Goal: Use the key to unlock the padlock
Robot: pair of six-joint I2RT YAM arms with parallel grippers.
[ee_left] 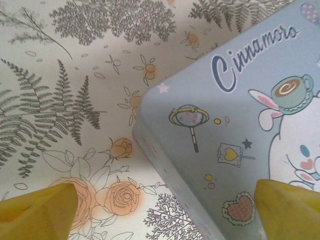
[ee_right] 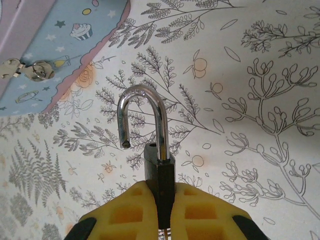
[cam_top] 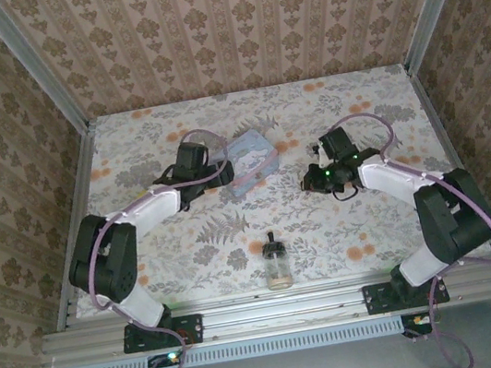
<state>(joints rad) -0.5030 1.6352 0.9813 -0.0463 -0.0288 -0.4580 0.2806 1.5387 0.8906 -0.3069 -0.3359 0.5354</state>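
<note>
Well, the table (cam_top: 235, 232) wears a cloth printed with ferns and orange flowers, and patterned walls close it on three sides. Both arms reach from the near edge toward its middle.

The left gripper (cam_top: 218, 175) stands at the left side of a pale blue tin (cam_top: 254, 160), which lies a little behind the centre of the table. From the left wrist its pincer (ee_left: 164, 212) is spread wide: one yellow finger (ee_left: 40, 212) hangs over the cloth, the other over the cartoon lid of the tin (ee_left: 240, 140), and a corner of the tin lies between them. It holds nothing.

The right gripper (cam_top: 319, 175) is to the right of the tin, apart from it. A small glass bottle (cam_top: 277, 263) with a black cap stands upright near the front edge, between the two arm bases.

From the right wrist, the yellow pads of this pincer (ee_right: 162, 200) are pressed together on the dark body of the padlock (ee_right: 161, 175), which is carried above the cloth. The shackle (ee_right: 142, 112) points away from the gripper; one leg sits in the body, the other end is free and out of it. A corner of the tin (ee_right: 60, 30) with a little metal clasp (ee_right: 35, 70) shows at the upper left
</note>
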